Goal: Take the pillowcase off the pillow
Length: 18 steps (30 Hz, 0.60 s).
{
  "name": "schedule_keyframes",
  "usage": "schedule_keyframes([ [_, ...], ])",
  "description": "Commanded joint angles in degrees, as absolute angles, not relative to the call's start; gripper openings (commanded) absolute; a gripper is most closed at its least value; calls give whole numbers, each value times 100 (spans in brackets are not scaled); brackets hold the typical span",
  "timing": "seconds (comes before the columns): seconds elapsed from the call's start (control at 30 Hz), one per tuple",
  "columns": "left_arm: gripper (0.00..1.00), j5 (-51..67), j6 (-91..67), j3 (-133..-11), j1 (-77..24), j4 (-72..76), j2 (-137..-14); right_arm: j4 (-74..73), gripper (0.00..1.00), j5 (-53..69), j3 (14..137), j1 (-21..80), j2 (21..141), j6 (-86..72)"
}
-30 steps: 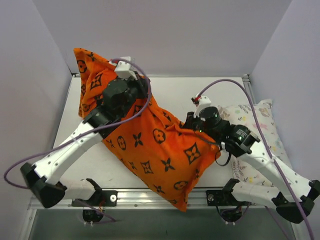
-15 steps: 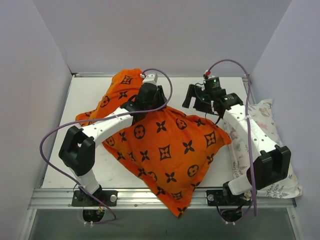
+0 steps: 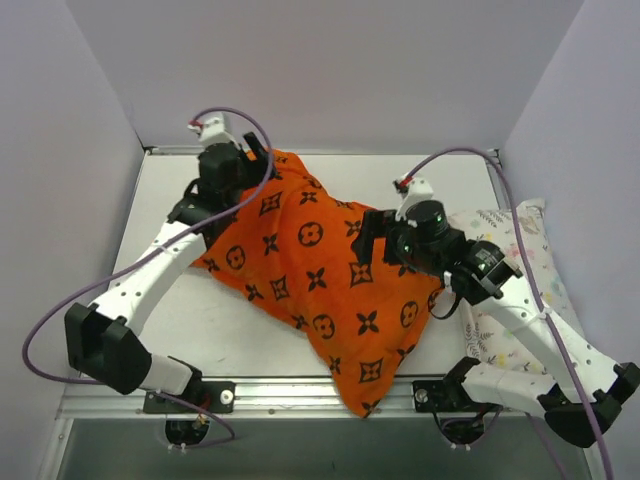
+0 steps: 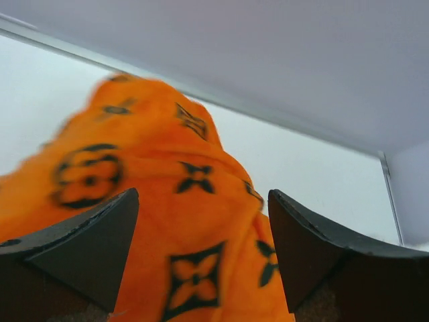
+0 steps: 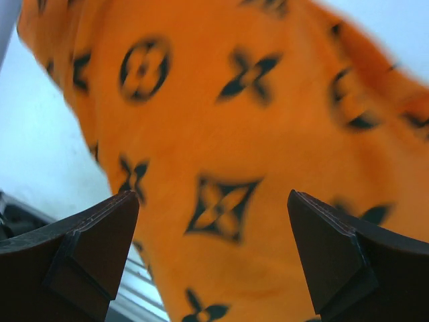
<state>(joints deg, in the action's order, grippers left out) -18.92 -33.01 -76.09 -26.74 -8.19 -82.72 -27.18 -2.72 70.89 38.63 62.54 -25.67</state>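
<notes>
The orange pillowcase (image 3: 315, 270) with black flower motifs lies bulging and diagonal on the table, from the back left to the front edge. The pillow is hidden; no plain white shows. My left gripper (image 3: 245, 175) is at the pillowcase's far left end, jaws wide apart, orange cloth (image 4: 194, 221) lying beyond and between the fingers (image 4: 87, 248) without being pinched. My right gripper (image 3: 372, 240) hovers over the cloth's right part, also open, with the printed fabric (image 5: 228, 168) filling its view between the spread fingers (image 5: 335, 261).
A white pastel-print pillow (image 3: 520, 260) lies along the table's right side under the right arm. Grey walls close in the back and both sides. The pillowcase's lower corner (image 3: 360, 400) hangs over the front rail. Bare tabletop (image 3: 230, 330) shows at front left.
Both grippers have opened and let go of the pillowcase, which has dropped and settled on the table. The left gripper moved back-left; the right barely moved over the cloth.
</notes>
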Motion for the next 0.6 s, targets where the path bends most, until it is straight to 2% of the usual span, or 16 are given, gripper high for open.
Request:
schedule_keyframes([
  [0.0,87,-2793,-3436,-7348,-2130,-1010,-7805,-2813,100,-1186,6121,4969,5872,-2968],
  [0.1,87,-2734,-3830,-6927,-1418,-1090,-7971,-2619,100,-1466,5644,5544,5774,-3251],
  [0.13,87,-2307,-3867,-6839,-1232,-994,-8302,-2584,100,-1563,5408,5781,5861,-3400],
  [0.23,84,-1612,-3745,-6925,-1037,-695,-9259,-2514,100,-1661,5151,5827,6142,-3559],
  [0.33,77,-1223,-3858,-6813,-1046,-748,-9702,-2444,100,-1846,4914,5696,6415,-3586],
  [0.5,53,-1036,-4542,-5110,-1274,210,-8888,-2206,99,-1644,4947,4704,6758,-3288],
  [0.57,52,-1404,-4693,-4292,-1746,237,-8115,-2145,98,-1609,5167,4370,7030,-3156],
])
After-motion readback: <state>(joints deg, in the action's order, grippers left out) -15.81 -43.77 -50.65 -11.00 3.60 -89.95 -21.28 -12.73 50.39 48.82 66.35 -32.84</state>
